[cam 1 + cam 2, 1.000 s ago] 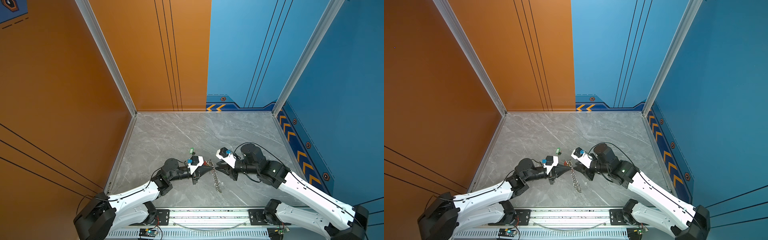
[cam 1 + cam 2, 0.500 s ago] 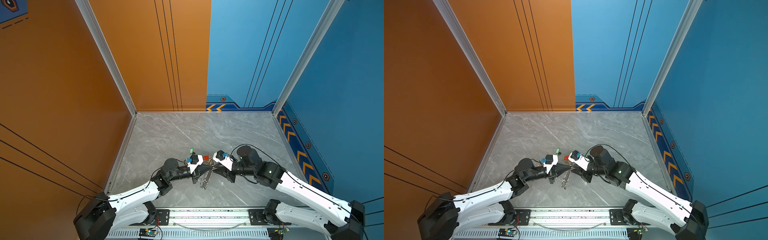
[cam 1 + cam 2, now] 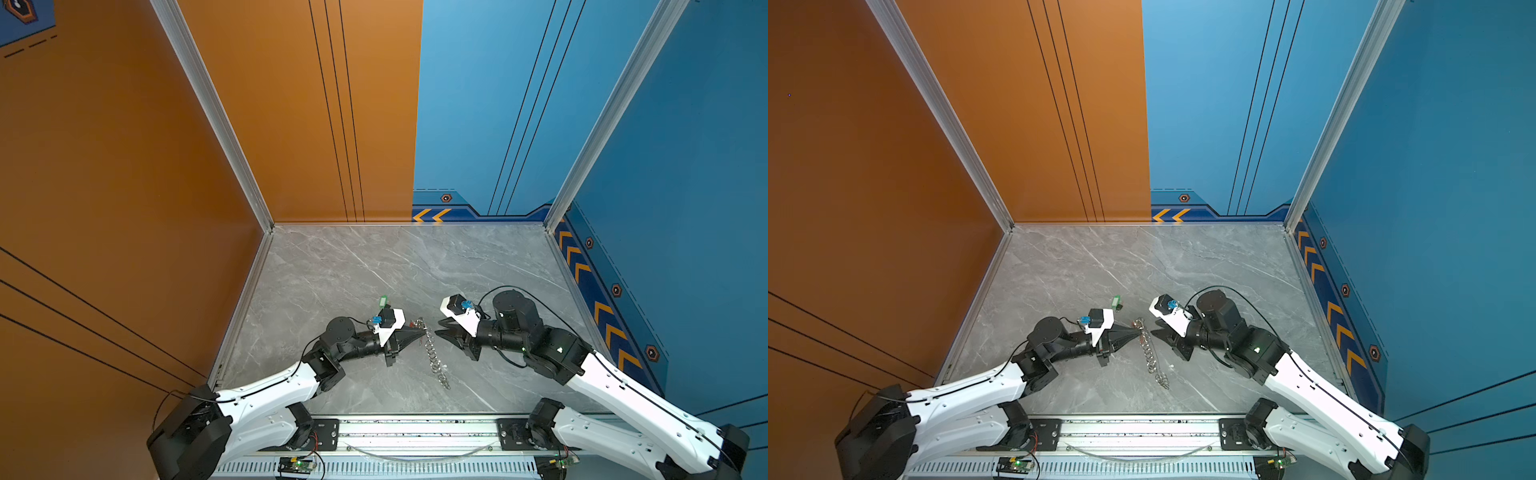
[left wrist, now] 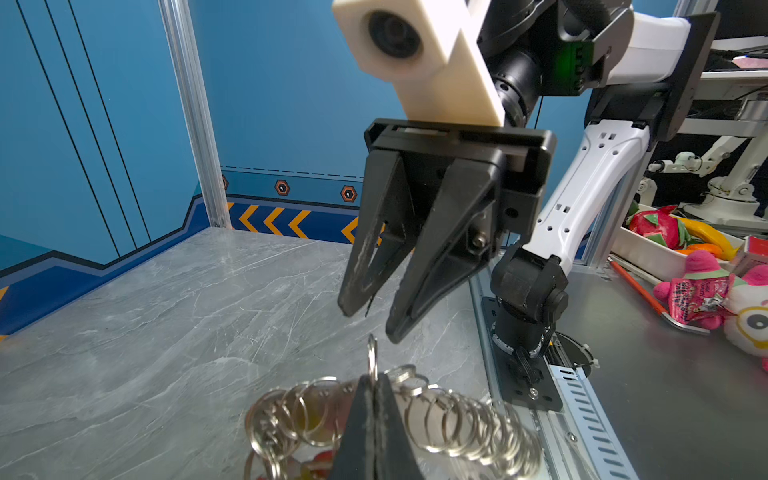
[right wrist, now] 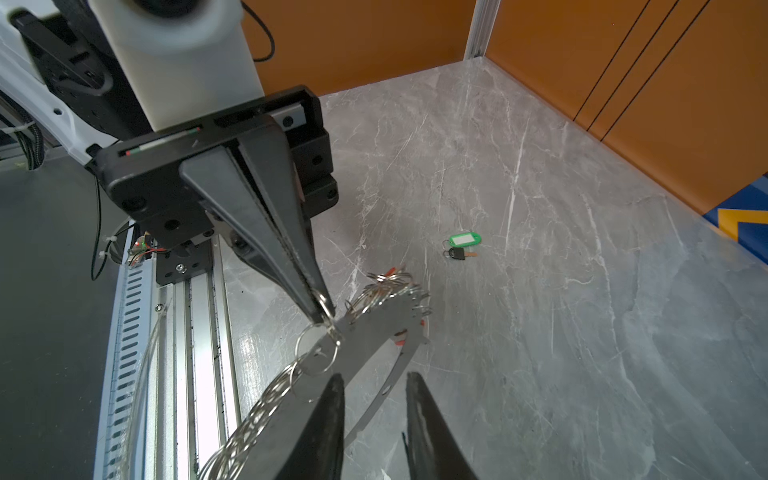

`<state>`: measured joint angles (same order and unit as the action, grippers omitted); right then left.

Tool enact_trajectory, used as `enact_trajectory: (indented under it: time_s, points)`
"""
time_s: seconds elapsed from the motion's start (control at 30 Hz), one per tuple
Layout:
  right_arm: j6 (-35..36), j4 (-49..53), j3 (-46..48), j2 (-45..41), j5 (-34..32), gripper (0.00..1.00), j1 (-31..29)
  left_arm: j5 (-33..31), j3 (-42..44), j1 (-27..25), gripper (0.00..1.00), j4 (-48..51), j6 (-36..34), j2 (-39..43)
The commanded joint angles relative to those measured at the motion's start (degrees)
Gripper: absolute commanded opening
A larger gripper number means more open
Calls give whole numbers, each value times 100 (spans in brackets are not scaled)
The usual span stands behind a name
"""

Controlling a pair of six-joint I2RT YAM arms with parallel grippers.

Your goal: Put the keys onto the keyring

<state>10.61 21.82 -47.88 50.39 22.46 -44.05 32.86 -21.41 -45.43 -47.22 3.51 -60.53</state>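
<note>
Left wrist, tray (image 4: 644,255) of toy fruit (image 4: 658,226), left pincer (image 4: 374,384) pinching keyring (image 4: 457,424)

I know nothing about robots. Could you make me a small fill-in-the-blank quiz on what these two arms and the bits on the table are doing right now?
1. The left tool is shut on one silver ____ at the edge of the keyring.
2. The right tool holds nothing, and its jaws stand ____.
3. The key lying alone on the table, apart from the keyring, carries a ____ tag.

Missing words: ring; open; green.
</note>
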Motion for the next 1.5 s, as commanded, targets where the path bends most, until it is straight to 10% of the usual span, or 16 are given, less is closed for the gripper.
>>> enact_trajectory:
  time_s: [0.0, 0.9, 1.47]
  points:
    - [25, -112, 24, -32, 469, 24, 45, 302, -80, 20, 0, -435, 114, 25]
    - [49, -313, -71, 400, 1004, 7, -119, 682, -182, -14, 0, -514, 264, -146]
    - [977, 1527, -1294, 832, -750, 0, -818, 239, 1, 52, 20, -521, 150, -246]
